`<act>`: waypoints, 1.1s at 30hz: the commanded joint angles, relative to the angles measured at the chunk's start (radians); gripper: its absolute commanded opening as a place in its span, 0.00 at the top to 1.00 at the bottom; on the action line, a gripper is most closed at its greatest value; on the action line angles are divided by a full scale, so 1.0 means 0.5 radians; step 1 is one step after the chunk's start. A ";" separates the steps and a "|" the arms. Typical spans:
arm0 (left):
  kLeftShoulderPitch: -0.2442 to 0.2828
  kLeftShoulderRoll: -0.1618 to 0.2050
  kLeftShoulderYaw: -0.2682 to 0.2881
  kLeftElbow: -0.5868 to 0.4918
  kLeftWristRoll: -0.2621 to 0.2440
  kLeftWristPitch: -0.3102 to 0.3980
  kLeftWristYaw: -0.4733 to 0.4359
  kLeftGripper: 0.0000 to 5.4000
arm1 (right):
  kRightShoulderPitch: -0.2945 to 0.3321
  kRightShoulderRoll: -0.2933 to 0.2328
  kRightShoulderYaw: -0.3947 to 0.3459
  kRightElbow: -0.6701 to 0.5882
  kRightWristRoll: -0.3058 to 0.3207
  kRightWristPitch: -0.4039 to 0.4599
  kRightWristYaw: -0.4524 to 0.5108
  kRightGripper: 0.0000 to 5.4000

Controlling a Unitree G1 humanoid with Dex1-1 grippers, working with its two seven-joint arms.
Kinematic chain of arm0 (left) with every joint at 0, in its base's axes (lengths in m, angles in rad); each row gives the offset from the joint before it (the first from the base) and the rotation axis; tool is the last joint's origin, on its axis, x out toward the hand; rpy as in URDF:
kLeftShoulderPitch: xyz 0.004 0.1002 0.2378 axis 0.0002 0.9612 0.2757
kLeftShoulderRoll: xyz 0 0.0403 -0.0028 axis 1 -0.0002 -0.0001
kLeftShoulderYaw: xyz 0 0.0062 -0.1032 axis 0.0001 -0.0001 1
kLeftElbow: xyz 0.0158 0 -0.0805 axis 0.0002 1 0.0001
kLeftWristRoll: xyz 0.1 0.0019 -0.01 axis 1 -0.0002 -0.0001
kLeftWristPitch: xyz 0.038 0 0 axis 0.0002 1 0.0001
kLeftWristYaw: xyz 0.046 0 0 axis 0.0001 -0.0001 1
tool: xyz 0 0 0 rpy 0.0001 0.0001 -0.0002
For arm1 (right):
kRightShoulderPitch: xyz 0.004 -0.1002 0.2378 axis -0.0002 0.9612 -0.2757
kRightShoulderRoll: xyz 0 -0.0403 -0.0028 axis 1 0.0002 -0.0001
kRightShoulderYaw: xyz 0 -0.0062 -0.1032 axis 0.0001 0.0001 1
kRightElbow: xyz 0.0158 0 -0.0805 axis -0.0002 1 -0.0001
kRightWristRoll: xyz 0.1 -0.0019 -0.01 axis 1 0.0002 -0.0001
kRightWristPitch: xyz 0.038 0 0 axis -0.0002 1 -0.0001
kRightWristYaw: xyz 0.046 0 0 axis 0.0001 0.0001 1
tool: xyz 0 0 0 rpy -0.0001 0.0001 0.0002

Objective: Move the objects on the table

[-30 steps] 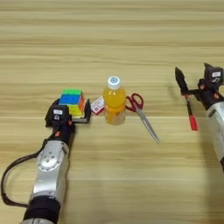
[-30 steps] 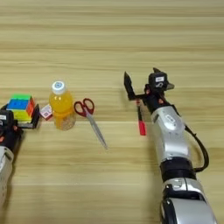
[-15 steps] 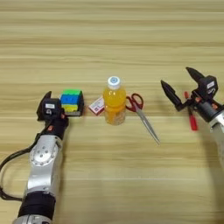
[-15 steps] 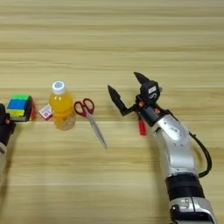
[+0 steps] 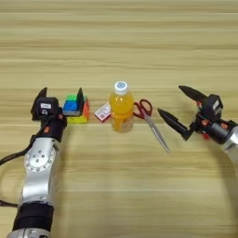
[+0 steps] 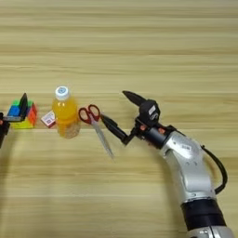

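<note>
Right gripper (image 6: 117,110) spread wide, holding nothing, fingers aimed towards the red-handled scissors (image 6: 96,128) and the orange-juice bottle (image 5: 121,111), likely lining up a grab, while left gripper (image 5: 62,98), open, hovers above the puzzle cube (image 5: 76,109) on the table (image 5: 119,42).

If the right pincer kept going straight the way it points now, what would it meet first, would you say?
Either the scissors or the bottle: the open right pincer points left towards the scissors' blades and red handles, with the bottle just beyond. It is raised off the table, but its exact height is unclear, so whether it would pass over the scissors can't be told.
</note>
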 commanded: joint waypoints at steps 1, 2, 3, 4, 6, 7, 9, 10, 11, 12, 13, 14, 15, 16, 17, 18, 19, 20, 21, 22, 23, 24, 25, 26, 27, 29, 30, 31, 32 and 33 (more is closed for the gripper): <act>-0.024 0.018 0.011 0.036 0.004 0.025 0.005 0.00 | 0.000 0.025 0.097 -0.032 -0.040 0.004 0.023 0.00; -0.029 0.016 0.013 0.051 0.002 0.023 0.006 0.00 | 0.001 0.034 0.119 -0.032 -0.046 0.003 0.023 0.00; -0.032 0.013 0.016 0.060 0.001 0.021 0.008 0.00 | 0.001 0.042 0.135 -0.032 -0.050 0.003 0.018 0.00; -0.037 0.012 0.020 0.070 -0.002 0.018 0.009 0.00 | -0.001 0.048 0.147 -0.032 -0.055 0.003 0.009 0.00; -0.057 0.010 0.034 0.109 0.002 0.007 0.035 0.00 | -0.009 0.070 0.179 -0.030 -0.068 0.000 -0.006 0.00; -0.067 0.006 0.038 0.129 0.000 0.004 0.042 0.00 | -0.013 0.081 0.195 -0.028 -0.078 -0.004 -0.011 0.00; -0.081 -0.004 0.034 0.161 0.003 -0.007 0.048 0.00 | -0.034 0.106 0.230 -0.016 -0.106 -0.013 -0.029 0.00; -0.084 -0.009 0.027 0.168 0.007 -0.013 0.049 0.00 | -0.050 0.121 0.243 -0.005 -0.118 -0.014 -0.041 0.00; -0.086 -0.012 0.016 0.169 0.019 -0.022 0.049 0.00 | -0.066 0.134 0.250 0.008 -0.129 -0.014 -0.051 0.00; -0.086 -0.016 0.008 0.170 0.025 -0.027 0.048 0.00 | -0.088 0.152 0.251 0.026 -0.136 -0.014 -0.066 0.00; -0.087 -0.019 0.002 0.171 0.028 -0.031 0.048 0.00 | -0.104 0.163 0.251 0.039 -0.139 -0.012 -0.076 0.00; -0.085 -0.022 -0.002 0.172 0.031 -0.035 0.049 0.00 | -0.115 0.173 0.254 0.050 -0.143 -0.012 -0.084 0.00; -0.084 -0.025 -0.008 0.169 0.033 -0.036 0.051 0.00 | -0.125 0.182 0.255 0.064 -0.146 -0.013 -0.087 0.00; -0.082 -0.029 -0.015 0.167 0.036 -0.038 0.050 0.00 | -0.133 0.190 0.260 0.079 -0.150 -0.015 -0.089 0.00; -0.082 -0.033 -0.020 0.168 0.039 -0.040 0.049 0.00 | -0.141 0.198 0.267 0.090 -0.152 -0.015 -0.091 0.00; -0.083 -0.036 -0.024 0.171 0.041 -0.042 0.048 0.00 | -0.147 0.205 0.275 0.098 -0.154 -0.017 -0.092 0.00; -0.084 -0.037 -0.026 0.173 0.043 -0.043 0.047 0.00 | -0.152 0.210 0.280 0.104 -0.155 -0.018 -0.094 0.00; -0.084 -0.038 -0.029 0.176 0.043 -0.044 0.046 0.00 | -0.166 0.220 0.287 0.119 -0.162 -0.020 -0.099 0.00; -0.085 -0.039 -0.031 0.176 0.044 -0.044 0.045 0.00 | -0.180 0.228 0.294 0.134 -0.172 -0.026 -0.103 0.00; -0.084 -0.041 -0.033 0.176 0.045 -0.045 0.043 0.00 | -0.193 0.236 0.300 0.148 -0.178 -0.029 -0.103 0.00; -0.084 -0.042 -0.035 0.176 0.047 -0.045 0.043 0.00 | -0.206 0.245 0.304 0.159 -0.183 -0.030 -0.104 0.00; -0.084 -0.043 -0.036 0.176 0.048 -0.046 0.043 0.00 | -0.216 0.252 0.307 0.168 -0.187 -0.030 -0.105 0.00; -0.084 -0.044 -0.039 0.176 0.050 -0.047 0.043 0.00 | -0.226 0.260 0.309 0.178 -0.190 -0.031 -0.106 0.00; -0.083 -0.046 -0.042 0.175 0.052 -0.048 0.043 0.00 | -0.235 0.266 0.311 0.187 -0.194 -0.032 -0.107 0.00; -0.081 -0.048 -0.045 0.172 0.054 -0.048 0.043 0.00 | -0.244 0.273 0.316 0.195 -0.197 -0.034 -0.105 0.00; -0.078 -0.050 -0.053 0.167 0.058 -0.050 0.041 0.00 | -0.262 0.289 0.325 0.215 -0.204 -0.038 -0.106 0.00; -0.078 -0.050 -0.056 0.166 0.059 -0.052 0.040 0.00 | -0.271 0.295 0.326 0.224 -0.206 -0.040 -0.107 0.00; -0.077 -0.048 -0.060 0.165 0.065 -0.057 0.039 0.00 | -0.280 0.302 0.327 0.230 -0.208 -0.042 -0.108 0.00; -0.075 -0.049 -0.061 0.161 0.068 -0.059 0.039 0.00 | -0.286 0.307 0.329 0.233 -0.209 -0.042 -0.108 0.00; -0.073 -0.050 -0.063 0.158 0.070 -0.061 0.038 0.00 | -0.291 0.312 0.331 0.236 -0.210 -0.042 -0.108 0.00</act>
